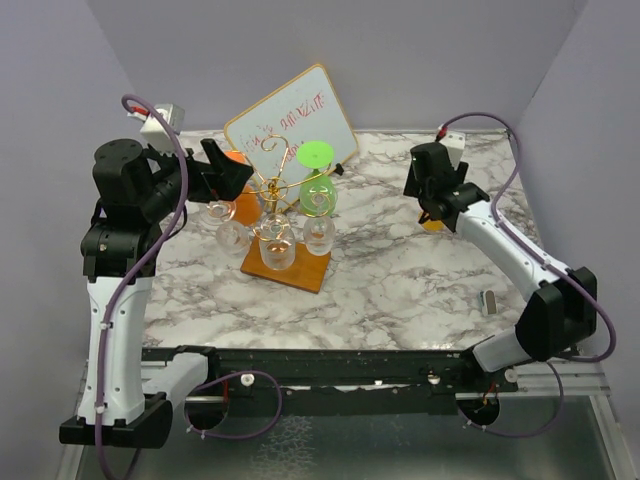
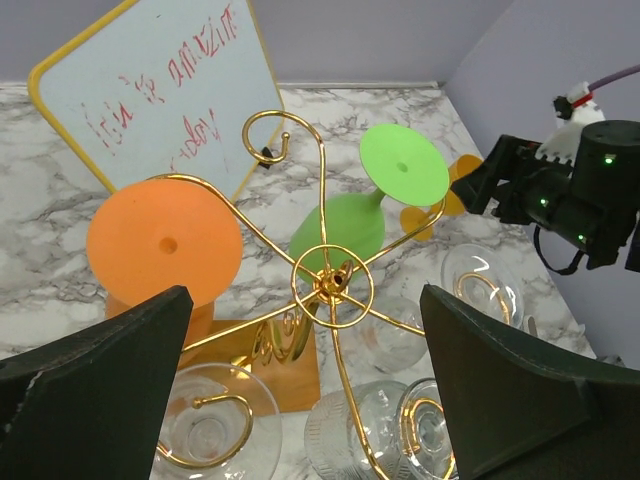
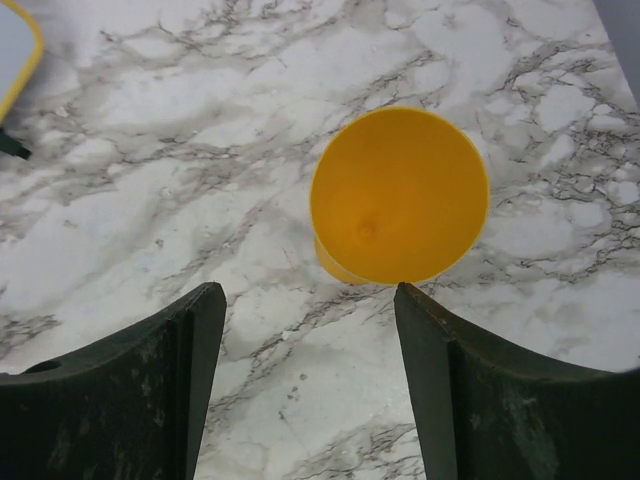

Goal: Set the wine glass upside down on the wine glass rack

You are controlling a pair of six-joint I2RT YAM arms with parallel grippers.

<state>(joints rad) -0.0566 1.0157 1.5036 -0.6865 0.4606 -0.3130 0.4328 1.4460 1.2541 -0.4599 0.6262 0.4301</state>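
Note:
The gold wire wine glass rack (image 1: 272,190) (image 2: 332,283) stands on its wooden base (image 1: 300,272) mid-table. An orange wine glass (image 1: 247,208) (image 2: 165,245) hangs foot-up on a left arm of the rack. A green wine glass (image 1: 316,178) (image 2: 403,165) hangs on the far side, and clear glasses (image 2: 205,430) hang on the near arms. My left gripper (image 1: 230,170) (image 2: 305,295) is open just left of the rack, with nothing between its fingers. A yellow wine glass (image 3: 400,195) (image 1: 432,225) sits upright on the table just beyond my open right gripper (image 3: 308,290) (image 1: 447,208).
A tilted whiteboard (image 1: 290,125) (image 2: 150,90) with red writing leans behind the rack. A small dark block (image 1: 489,300) lies on the marble table (image 1: 400,280) beside the right arm. Purple walls close in the back and sides.

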